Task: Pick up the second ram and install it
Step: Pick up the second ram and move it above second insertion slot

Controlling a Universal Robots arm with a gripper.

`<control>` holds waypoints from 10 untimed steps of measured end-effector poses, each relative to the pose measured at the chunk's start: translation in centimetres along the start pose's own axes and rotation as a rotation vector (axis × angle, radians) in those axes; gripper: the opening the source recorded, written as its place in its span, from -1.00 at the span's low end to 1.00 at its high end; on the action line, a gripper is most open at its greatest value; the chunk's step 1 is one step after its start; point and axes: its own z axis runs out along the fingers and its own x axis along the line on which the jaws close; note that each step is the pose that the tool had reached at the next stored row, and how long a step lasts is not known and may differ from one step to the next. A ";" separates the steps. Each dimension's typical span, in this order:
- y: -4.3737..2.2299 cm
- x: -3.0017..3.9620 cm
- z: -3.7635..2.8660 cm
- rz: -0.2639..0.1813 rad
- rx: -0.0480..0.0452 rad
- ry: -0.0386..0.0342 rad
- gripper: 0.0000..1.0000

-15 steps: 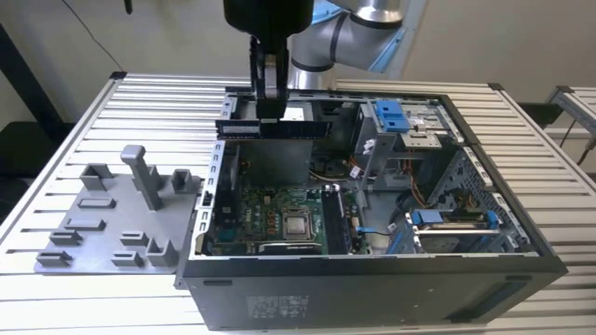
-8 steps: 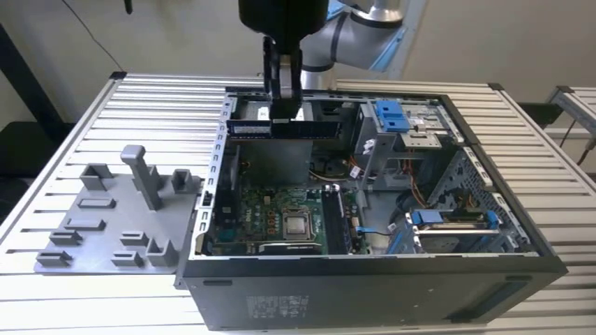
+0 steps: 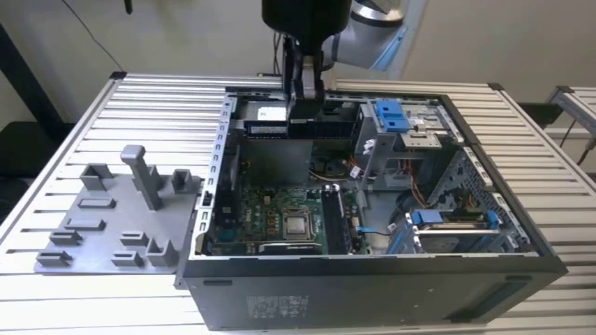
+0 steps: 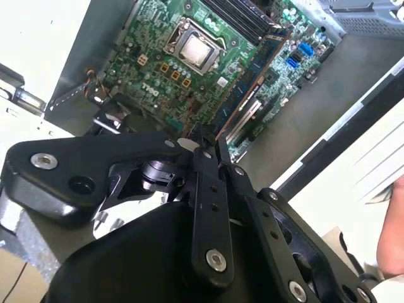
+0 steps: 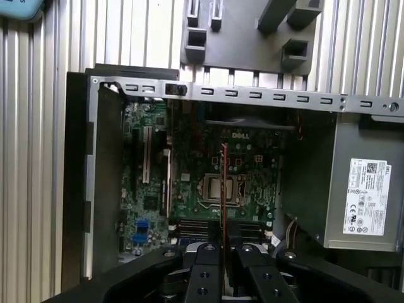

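My gripper [image 3: 305, 124] hangs above the open computer case [image 3: 373, 279], shut on the second ram [image 3: 265, 128]. The ram is a long dark blue stick held level, and it sticks out of both sides of the fingers. In the first wrist view it shows edge-on as a thin line, in the second as a broader blue strip, running out from the gripper [image 4: 208, 148] [image 5: 224, 247] over the green motherboard [image 5: 189, 158]. The dark memory slots [image 5: 208, 225] lie on the board beside the processor socket [image 5: 221, 189], well below the stick.
A grey plastic holder tray [image 3: 102, 216] lies on the slatted table at the exterior view's left of the case. Inside the case are blue drive brackets [image 3: 396, 115], a grey drive cage [image 3: 447, 230], cables and a power supply [image 5: 363, 196]. The case walls [image 3: 219, 160] stand around the board.
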 end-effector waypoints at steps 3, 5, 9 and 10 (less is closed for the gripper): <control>-0.60 0.03 0.00 0.000 0.0000 0.0000 -0.72; -0.96 0.04 0.00 -0.001 -0.0001 0.0001 -0.72; -1.72 0.07 0.00 -0.002 0.0000 0.0000 -0.72; -1.91 0.08 0.00 -0.002 0.0000 0.0000 -0.72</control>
